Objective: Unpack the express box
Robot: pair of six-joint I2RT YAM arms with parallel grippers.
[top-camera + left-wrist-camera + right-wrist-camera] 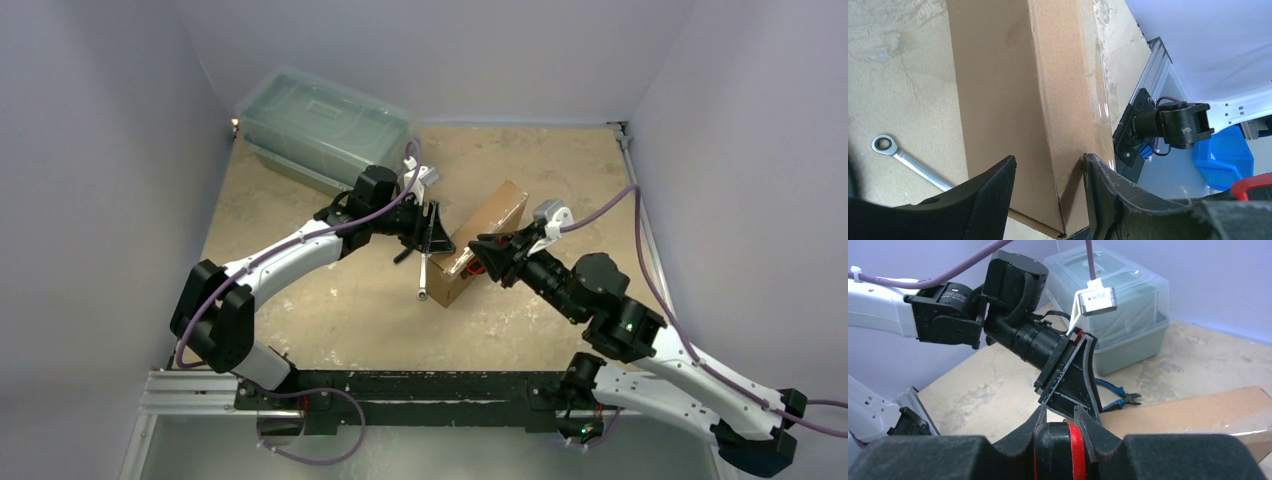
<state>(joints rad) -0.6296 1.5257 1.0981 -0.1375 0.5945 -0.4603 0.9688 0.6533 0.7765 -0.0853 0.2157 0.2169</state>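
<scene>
The sandy table (330, 320) carried a translucent grey-green lidded container (325, 125) at its 11 o'clock corner. The lid was on, and only dim ribbed shapes showed through the walls, so its contents could not be told.

The express box (495, 215) lay near the table's centre, its long axis running from 7 to 1 o'clock. The left gripper (1049, 160) was at the box's 9 o'clock side, its jaws parted astride the upper edge near the box's near end. Whether the pads pressed the cardboard could not be told. The right gripper (1060, 412) reached in from the box's 4 o'clock side, near that same end, clenched on a red-and-black item (1070, 450) too hidden to name.

A ratchet wrench (424, 278) lay on the table just beside the box's near end, at its 9 o'clock. Blue-handled pliers (1120, 397) lay near the box on the side facing the container.
</scene>
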